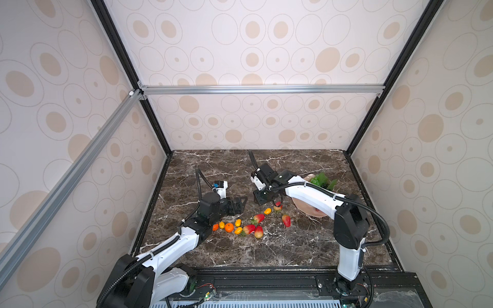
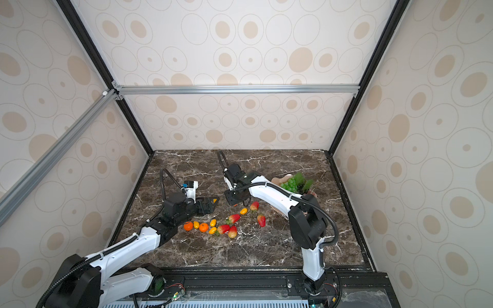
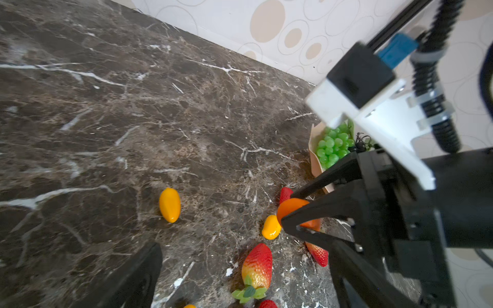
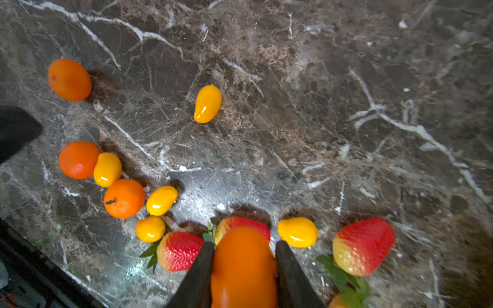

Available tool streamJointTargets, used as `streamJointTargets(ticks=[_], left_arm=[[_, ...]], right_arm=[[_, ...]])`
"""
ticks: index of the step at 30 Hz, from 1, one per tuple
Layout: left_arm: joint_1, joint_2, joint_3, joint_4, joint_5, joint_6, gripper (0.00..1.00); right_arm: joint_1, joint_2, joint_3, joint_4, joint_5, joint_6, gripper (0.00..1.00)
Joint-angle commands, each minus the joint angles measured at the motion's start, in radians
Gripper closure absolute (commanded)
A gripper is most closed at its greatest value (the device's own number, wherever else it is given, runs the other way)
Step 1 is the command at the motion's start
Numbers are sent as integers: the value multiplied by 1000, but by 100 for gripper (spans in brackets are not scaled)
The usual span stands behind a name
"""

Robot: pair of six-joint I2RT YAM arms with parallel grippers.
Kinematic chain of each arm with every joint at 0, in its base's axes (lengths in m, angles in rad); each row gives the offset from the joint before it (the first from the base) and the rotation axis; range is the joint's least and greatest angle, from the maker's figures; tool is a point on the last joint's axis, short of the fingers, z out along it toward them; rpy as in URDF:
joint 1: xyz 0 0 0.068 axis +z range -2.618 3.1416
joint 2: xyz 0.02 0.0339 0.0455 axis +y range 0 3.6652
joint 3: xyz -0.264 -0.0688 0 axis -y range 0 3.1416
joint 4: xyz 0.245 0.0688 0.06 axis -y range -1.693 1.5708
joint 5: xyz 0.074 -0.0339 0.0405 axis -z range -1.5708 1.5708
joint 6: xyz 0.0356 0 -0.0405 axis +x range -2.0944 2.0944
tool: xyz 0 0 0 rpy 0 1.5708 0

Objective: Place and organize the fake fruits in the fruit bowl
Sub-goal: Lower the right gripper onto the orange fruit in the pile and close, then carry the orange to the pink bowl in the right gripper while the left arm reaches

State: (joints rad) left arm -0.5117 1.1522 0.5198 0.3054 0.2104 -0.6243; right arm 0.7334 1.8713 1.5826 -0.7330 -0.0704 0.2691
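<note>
My right arm (image 1: 312,194) covers most of the fruit bowl (image 1: 304,207) in both top views, so I only see its edges. The orange (image 4: 244,266) in the right pincer (image 4: 244,245) is blurred and cut off by the right wrist view's edge. The dark cluster (image 1: 324,184) beside the green grapes (image 2: 290,184) is too small to identify.

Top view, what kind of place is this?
Probably a robot test booth, not a home: two arms on a front rail, patterned walls in a metal frame, plastic fruit on a marble-look table.
</note>
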Motion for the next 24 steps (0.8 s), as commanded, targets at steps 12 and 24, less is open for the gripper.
streamJointTargets(ticks=[12,24], left_arm=[[-196,267,234,122,-37,35,2],[-292,441,385,146,-17,31,2]], right_arm=[[-233,-308,-294,38,71,24,68],[-359,-290,-344,25,239,37,68]])
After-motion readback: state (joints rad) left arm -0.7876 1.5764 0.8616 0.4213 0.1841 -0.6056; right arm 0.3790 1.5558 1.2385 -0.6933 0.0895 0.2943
